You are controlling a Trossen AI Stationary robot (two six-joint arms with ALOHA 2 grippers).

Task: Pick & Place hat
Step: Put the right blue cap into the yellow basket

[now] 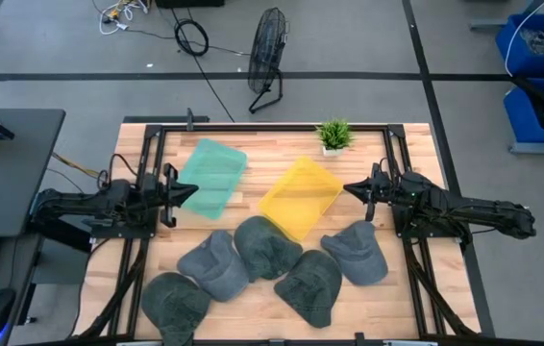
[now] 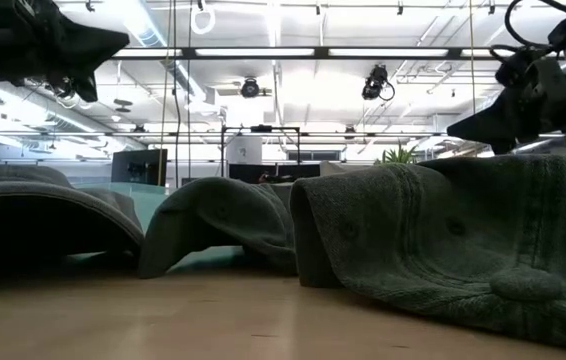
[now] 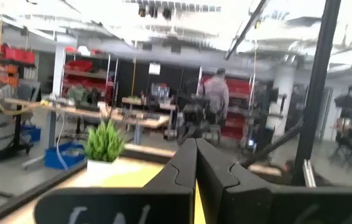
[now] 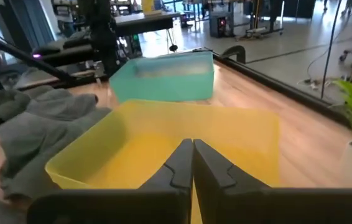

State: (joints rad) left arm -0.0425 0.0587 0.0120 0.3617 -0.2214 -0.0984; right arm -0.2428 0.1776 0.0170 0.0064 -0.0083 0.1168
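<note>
Grey hats (image 2: 443,250) are lying heaped along the near edge, awaiting sorting; yellow bin (image 1: 301,197) and teal bin (image 1: 212,176) are standing behind. Left gripper (image 1: 193,191) and right gripper (image 1: 349,188) are hovering, fingers pressed together, empty.

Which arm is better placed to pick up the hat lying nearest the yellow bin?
Probably the right arm. Its claw hovers shut beside the yellow bin, close to that hat. The left claw hovers over the green bin, farther from it.
</note>
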